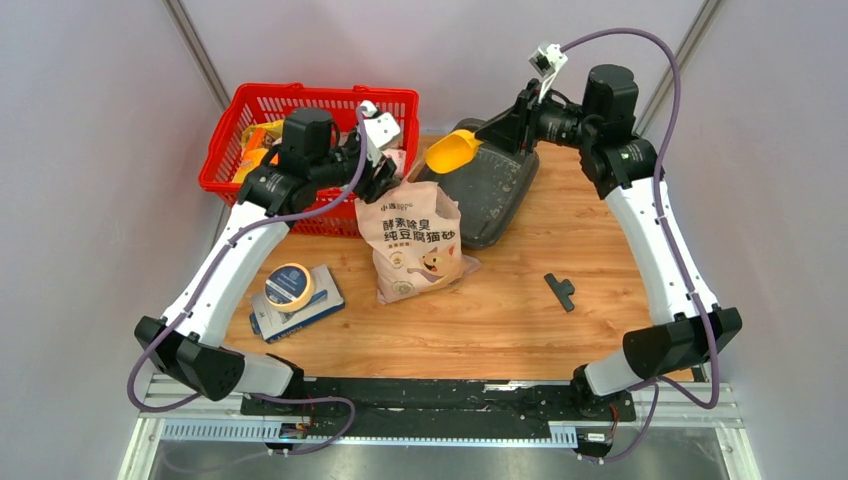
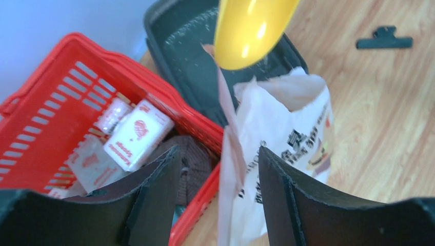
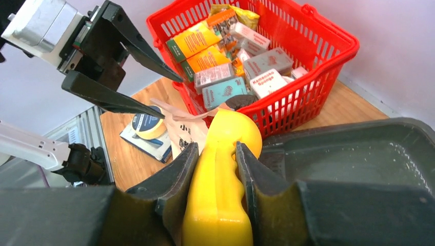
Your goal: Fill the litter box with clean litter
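Shallow, round-cornered, dark grey plastic litter box [image 1: 503, 195] lies far-centre on the wooden worktop [image 1: 520, 305], its long axis running near-to-far, with sparse pale litter [image 2: 191, 32] grains inside. The right end effector [image 3: 215, 148] pinches a glossy yellow scoop [image 1: 452, 150]. The left end effector [image 2: 218, 152] is spread around the edge of the paper bag [image 1: 415, 240].

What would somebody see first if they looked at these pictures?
Probably the bright yellow scoop, gripped by the right pincer over the dark grey litter box at the back. Next the red basket full of packets at the back left, and the cat litter bag standing mid-table with the open left pincer at its top.
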Available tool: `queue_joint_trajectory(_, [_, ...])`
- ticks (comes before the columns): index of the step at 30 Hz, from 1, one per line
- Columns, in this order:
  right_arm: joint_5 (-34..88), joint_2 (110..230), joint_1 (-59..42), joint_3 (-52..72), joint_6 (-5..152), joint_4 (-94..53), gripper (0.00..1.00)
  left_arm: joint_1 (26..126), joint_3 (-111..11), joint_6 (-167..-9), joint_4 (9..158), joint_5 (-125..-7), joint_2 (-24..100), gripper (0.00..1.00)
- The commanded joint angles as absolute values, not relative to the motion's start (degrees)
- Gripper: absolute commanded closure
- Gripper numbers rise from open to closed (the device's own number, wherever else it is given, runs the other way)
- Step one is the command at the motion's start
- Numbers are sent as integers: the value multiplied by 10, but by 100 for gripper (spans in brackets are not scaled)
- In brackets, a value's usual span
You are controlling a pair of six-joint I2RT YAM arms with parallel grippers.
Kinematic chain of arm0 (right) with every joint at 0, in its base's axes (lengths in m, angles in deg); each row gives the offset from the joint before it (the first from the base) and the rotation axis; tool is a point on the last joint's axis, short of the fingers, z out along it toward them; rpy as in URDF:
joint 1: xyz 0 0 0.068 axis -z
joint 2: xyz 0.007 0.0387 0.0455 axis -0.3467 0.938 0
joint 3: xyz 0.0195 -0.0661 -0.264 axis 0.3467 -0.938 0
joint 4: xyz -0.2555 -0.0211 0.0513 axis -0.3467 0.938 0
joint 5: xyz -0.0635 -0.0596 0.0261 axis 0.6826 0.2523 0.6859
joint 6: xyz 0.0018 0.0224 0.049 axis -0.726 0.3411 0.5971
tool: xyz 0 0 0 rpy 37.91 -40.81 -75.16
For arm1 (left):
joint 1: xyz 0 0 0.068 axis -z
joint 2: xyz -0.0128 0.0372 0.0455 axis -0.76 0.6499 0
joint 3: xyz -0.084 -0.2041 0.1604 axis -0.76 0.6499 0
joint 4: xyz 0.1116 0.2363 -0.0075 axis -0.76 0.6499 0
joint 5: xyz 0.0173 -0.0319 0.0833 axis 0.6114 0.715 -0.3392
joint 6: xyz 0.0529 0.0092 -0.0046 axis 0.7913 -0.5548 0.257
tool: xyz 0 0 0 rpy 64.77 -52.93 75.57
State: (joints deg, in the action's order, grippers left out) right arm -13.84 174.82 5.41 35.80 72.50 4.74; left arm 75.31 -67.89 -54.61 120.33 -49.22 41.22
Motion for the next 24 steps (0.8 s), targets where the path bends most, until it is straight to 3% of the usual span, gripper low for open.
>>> queue_joint_trajectory(1, [-95,1727,51,356,704,90,100,752,-688,-495,1284,-433,411,35])
queue_joint_trajectory(6, [-69,1748,52,410,633,192,100,753,-689,-490,1291,-401,442,31])
queue_joint_trajectory(13, [-72,1755,49,410,629,228,100,755,-720,-495,1284,-422,506,31])
queue_joint_trajectory(16, [-78,1751,46,393,646,222,100,755,-727,-487,1289,-429,515,37])
queue_joint_trajectory(24, [-61,1769,30,398,681,217,100,755,-731,-465,1351,-391,515,75])
